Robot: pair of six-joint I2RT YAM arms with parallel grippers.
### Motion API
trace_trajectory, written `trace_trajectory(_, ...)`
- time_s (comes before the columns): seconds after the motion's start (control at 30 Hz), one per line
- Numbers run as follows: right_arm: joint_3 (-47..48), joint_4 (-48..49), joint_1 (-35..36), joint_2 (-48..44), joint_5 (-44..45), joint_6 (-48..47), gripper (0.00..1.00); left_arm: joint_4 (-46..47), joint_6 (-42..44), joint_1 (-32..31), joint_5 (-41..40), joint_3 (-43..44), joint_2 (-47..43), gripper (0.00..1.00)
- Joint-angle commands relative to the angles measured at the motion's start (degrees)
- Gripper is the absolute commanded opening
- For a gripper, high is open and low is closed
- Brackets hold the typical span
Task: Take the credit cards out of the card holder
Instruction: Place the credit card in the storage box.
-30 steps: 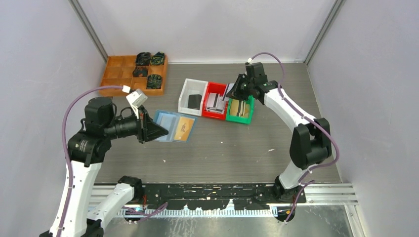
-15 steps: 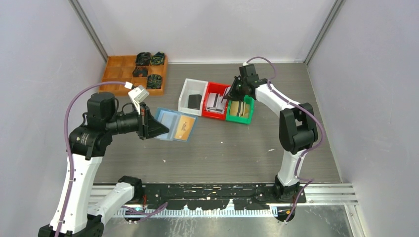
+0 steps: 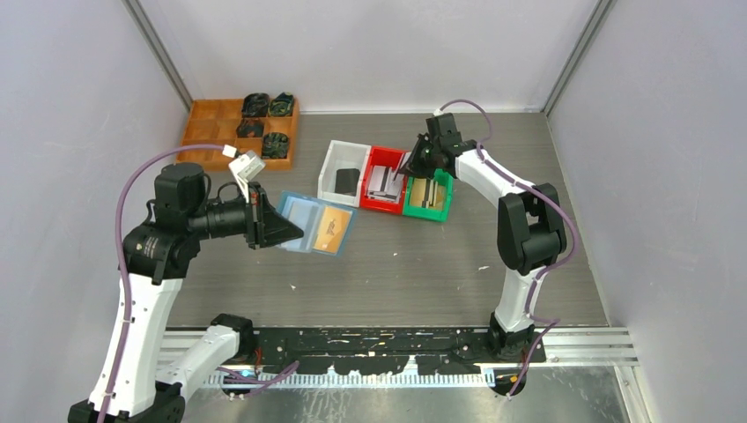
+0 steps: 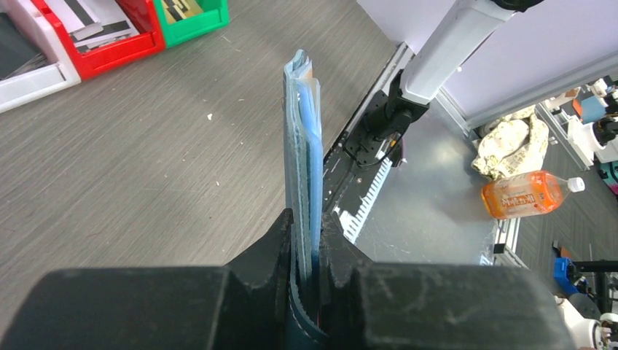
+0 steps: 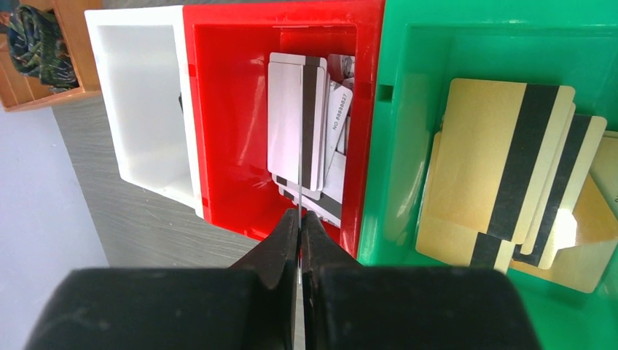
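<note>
**Operator:** What is gripped by each end effector?

**Technician:** The left end effector (image 4: 306, 248) is closed on the holder (image 4: 302, 146). The holder is pinched by one edge and appears to be raised off the surface (image 3: 396, 264). The right end effector (image 5: 299, 219) is closed on a thin card (image 5: 299, 198), seen edge-on, above the red bin (image 5: 284, 14).

**Operator:** Where are the other cards located?

**Technician:** One gold card (image 3: 330, 228) is seen in the opened holder, on the half away from the left fingers. Striped cards (image 5: 503, 168) are stacked in the green bin (image 5: 408, 109).

**Operator:** How is the gold card expected to handle?

**Technician:** It is judged to be light, stiff and slick. The holder is judged to be soft, so bending is to be expected under any pull.

**Operator:** Where should hold be taken?

**Technician:** The exposed edge of the gold card is recommended. A pinch across both faces is advised, with the pull kept in line with the pocket. If the pull is angled, the holder may be dragged from the left grip.
</note>
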Motion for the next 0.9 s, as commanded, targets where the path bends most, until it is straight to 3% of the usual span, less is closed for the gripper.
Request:
trace_trajectory(0.0, 2.4, 3.7, 0.4, 0.5, -0.9, 1.0, 0.01, 5.2, -2.7, 0.2, 4.1, 2.1, -0.8, 0.0)
trace_trajectory(0.33, 8.3, 3.0, 2.9, 6.6, -2.6, 1.3, 0.01, 7.2, -5.1, 0.2, 5.1, 2.6, -0.4, 0.0)
trace_trajectory(0.5, 11.6, 1.3, 4.2, 9.4, -2.1, 0.5, 0.05, 7.2, -6.7, 0.1, 5.8, 4.1, 0.4, 0.0)
trace_trajectory(0.67, 11.8, 1.1, 5.3, 8.4, -0.6, -0.8, 0.21, 7.7, -7.4, 0.1, 6.2, 3.8, 0.0, 0.0)
trace_trajectory(0.87, 10.3, -1.3, 7.9, 2.6, 5.7, -4.2, 0.52, 11.3, -10.9, 0.1, 7.4, 3.7, -0.8, 0.0)
